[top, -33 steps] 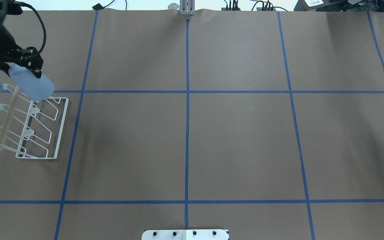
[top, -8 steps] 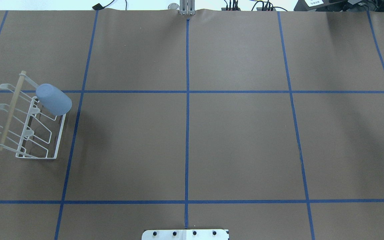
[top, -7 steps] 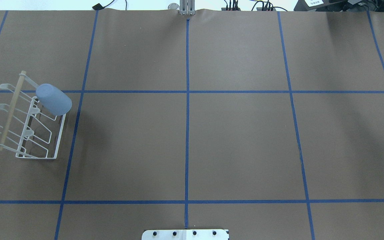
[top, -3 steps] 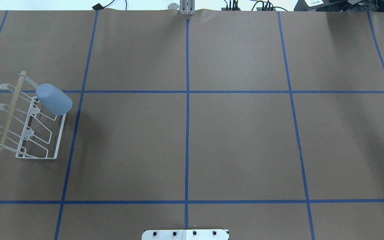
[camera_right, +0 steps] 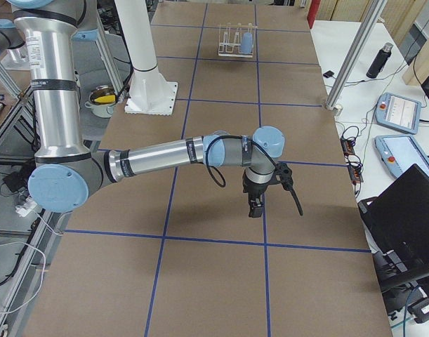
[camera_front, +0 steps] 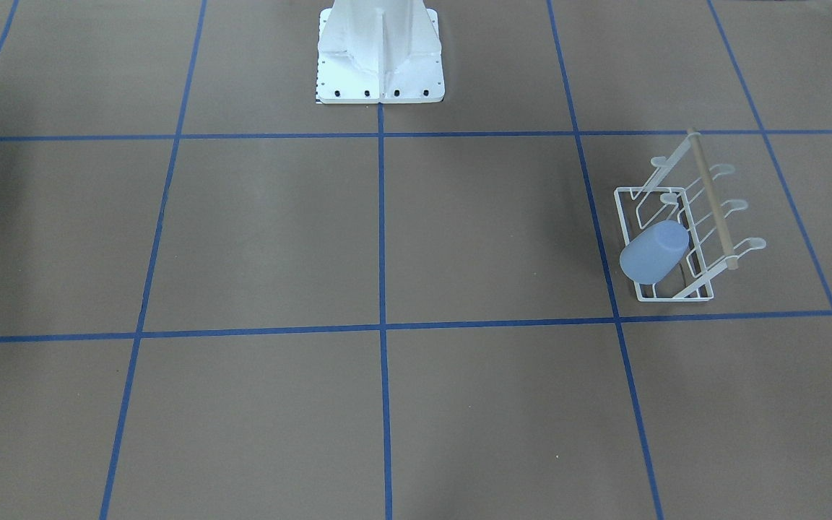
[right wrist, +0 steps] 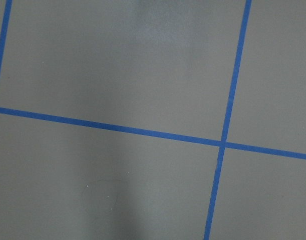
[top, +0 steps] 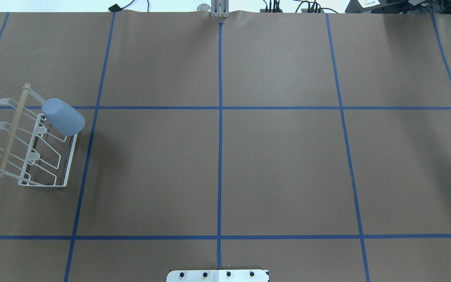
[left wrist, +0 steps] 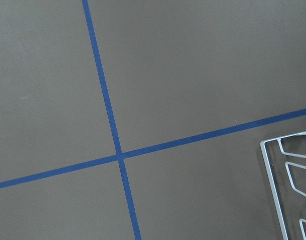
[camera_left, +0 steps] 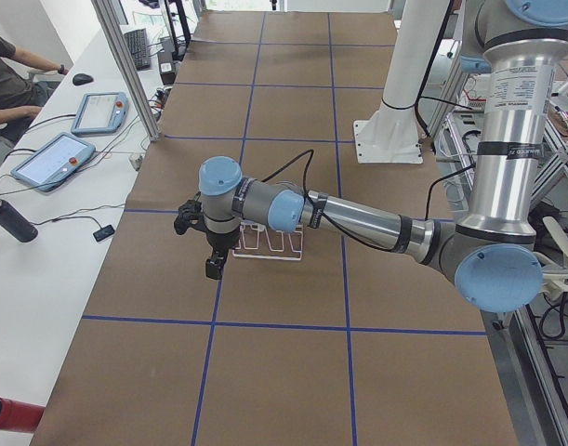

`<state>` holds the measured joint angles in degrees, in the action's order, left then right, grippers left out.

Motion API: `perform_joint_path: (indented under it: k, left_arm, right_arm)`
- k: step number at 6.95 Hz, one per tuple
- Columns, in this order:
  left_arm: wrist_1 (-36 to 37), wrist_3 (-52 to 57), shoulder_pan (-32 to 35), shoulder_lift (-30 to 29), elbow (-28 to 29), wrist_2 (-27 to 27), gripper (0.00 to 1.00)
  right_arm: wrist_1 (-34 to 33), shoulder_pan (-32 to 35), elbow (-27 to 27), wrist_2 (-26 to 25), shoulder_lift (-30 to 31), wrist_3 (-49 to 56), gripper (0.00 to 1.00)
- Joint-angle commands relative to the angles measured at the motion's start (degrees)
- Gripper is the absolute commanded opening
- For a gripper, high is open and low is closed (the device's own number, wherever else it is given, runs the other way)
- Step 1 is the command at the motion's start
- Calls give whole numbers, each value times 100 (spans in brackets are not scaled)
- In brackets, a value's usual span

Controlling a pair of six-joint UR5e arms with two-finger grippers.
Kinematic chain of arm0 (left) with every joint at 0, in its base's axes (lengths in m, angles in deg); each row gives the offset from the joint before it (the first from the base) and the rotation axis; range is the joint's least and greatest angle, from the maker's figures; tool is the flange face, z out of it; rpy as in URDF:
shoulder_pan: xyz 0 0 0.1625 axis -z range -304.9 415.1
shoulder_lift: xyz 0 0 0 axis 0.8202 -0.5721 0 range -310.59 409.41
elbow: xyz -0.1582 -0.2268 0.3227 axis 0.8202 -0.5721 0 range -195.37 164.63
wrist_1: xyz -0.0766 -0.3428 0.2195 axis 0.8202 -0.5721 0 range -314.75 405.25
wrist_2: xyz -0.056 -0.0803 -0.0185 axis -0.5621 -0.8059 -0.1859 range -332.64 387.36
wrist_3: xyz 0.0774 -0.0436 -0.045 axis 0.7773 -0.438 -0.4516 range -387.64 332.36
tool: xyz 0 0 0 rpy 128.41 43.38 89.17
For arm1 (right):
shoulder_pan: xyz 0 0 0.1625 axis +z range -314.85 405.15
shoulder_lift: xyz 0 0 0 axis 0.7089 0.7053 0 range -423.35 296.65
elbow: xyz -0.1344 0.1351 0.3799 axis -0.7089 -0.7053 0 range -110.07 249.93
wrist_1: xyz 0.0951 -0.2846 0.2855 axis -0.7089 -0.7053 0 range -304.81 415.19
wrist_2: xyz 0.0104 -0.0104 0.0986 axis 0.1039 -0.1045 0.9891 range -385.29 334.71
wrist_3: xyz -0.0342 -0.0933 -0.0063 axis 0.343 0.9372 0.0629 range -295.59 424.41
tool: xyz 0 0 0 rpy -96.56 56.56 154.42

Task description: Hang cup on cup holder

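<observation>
The cup [top: 63, 116] hangs upside down and tilted on the cup holder [top: 71, 158], its closed bottom up and toward the tan rod [top: 12, 133] that runs along the top, its mouth down toward the base frame. It sits at the end of the cup holder farthest from the robot, on the side that faces the middle of the desk [top: 280, 168] (in the front-facing view that is the corner nearest the camera). The cup holder stands toward the desk's left end, just beside the blue tape lines [top: 220, 117].

The left gripper [camera_left: 212, 268] hangs above the desk near the cup holder, apart from the cup; only the left-end view shows it, so I cannot tell how wide it stands. Its wrist camera looks down on a tape crossing and one corner of the wire frame.

The right gripper [camera_right: 255, 207] hangs over the desk toward the opposite end, well apart from the cup holder, and again I cannot tell how wide it stands.
</observation>
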<state>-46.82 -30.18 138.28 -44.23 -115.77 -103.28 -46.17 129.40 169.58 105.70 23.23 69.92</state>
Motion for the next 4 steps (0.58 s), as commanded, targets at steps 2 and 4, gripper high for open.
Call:
perform_joint_path:
  k: [2, 4]
  left_arm:
    - [-39, 0, -3, 12, -6, -14, 98]
    - [-66, 0, -4, -32, -76, -14, 98]
  right_arm:
    - [343, -41, -156, 67, 175, -32, 100]
    - [589, -41, -122, 93, 192, -24, 100]
